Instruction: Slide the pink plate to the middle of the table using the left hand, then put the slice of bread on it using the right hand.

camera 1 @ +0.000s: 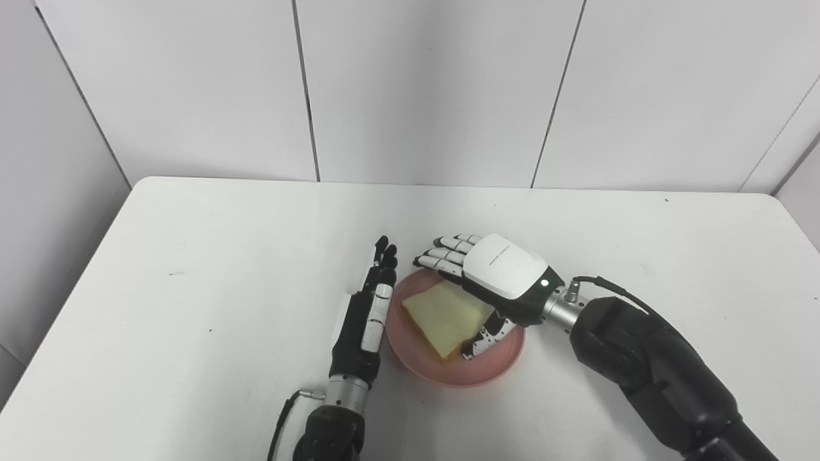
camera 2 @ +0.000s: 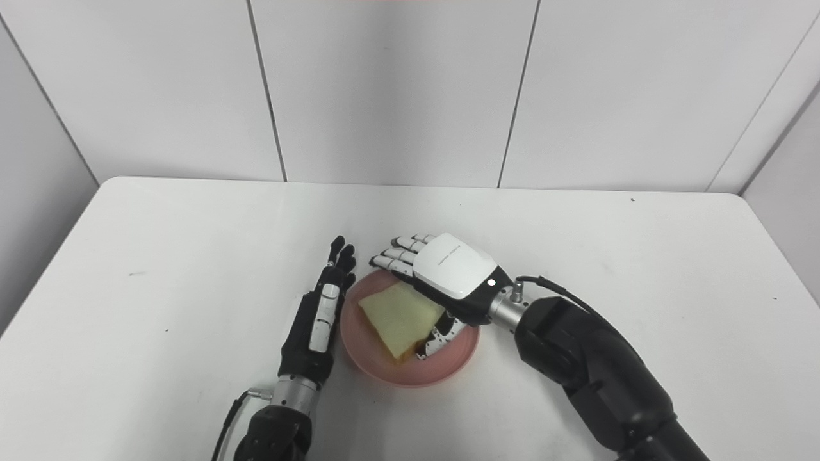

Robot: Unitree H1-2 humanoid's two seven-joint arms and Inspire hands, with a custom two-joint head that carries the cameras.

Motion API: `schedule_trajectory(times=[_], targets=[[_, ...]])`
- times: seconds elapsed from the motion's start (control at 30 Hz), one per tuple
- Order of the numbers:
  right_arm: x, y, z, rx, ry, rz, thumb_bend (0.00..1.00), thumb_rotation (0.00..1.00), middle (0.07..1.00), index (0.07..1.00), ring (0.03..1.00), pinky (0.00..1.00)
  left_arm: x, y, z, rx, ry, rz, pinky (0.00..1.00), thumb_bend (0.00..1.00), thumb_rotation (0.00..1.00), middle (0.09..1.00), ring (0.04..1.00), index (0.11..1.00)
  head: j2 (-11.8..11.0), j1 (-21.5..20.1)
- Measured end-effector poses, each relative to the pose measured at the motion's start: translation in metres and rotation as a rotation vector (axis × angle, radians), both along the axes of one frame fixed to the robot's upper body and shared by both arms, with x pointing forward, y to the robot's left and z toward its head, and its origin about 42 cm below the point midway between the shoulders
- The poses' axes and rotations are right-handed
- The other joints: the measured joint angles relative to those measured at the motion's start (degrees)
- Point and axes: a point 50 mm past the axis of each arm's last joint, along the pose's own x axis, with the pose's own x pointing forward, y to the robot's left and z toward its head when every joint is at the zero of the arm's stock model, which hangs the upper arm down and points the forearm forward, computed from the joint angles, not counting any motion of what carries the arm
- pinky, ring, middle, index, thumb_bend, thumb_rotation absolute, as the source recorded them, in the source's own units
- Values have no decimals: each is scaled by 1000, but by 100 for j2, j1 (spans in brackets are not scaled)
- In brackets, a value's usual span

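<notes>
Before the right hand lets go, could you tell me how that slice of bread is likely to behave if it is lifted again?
The slice of bread looks thick and soft, so probably light and easily dented. It lies flat in the pink plate, so it should not roll.

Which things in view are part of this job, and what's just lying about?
Job: round pink plate; pale yellow bread slice on it; left robot hand, open beside the plate; right robot hand over the bread.
Lying about: nothing, only the white table.
</notes>
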Motion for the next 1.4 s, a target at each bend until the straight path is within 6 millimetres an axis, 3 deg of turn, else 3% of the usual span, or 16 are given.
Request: schedule_trajectory(times=[0.27, 0.37, 0.53, 0.67, 0.83, 0.93, 1.17, 1.4], targets=[[0, -16, 23, 36, 52, -70, 804, 241, 975, 951, 1000, 997, 0, 0, -1, 2, 3, -8, 1000, 654, 1000, 1000, 1000, 999, -62, -26], [-2, -24, 35, 129, 73, -84, 808, 189, 987, 960, 999, 990, 0, -1, -1, 3, 3, -13, 1000, 632, 1000, 1000, 1000, 1000, -79, -35], [-9, -48, 43, 348, 123, -103, 755, 215, 994, 995, 978, 917, 1, 0, -1, 3, 3, -13, 1000, 621, 1000, 1000, 1000, 999, -114, 0], [-16, -68, 26, 520, 162, -162, 738, 289, 1000, 1000, 969, 831, 2, 1, -1, 4, 1, -9, 1000, 626, 1000, 1000, 1000, 1000, -141, -35], [-21, -79, 11, 738, 183, -217, 724, 403, 1000, 1000, 984, 883, 2, 3, -1, 5, -24, -8, 1000, 635, 1000, 1000, 1000, 1000, -176, -18], [-26, -76, 3, 885, 191, -232, 707, 451, 1000, 1000, 998, 929, 3, 4, 0, 2, -32, -5, 1000, 635, 1000, 1000, 1000, 1000, -149, -18], [-43, -67, -39, 1150, 283, -328, 717, 765, 1000, 1000, 995, 945, 2, 9, 2, 0, -38, 12, 1000, 615, 1000, 1000, 1000, 1000, -141, 132], [-61, -50, -75, 1439, 418, -389, 692, 812, 1000, 1000, 1000, 1000, 2, 17, 2, 10, -44, 24, 1000, 643, 1000, 1000, 1000, 1000, -123, 131]])
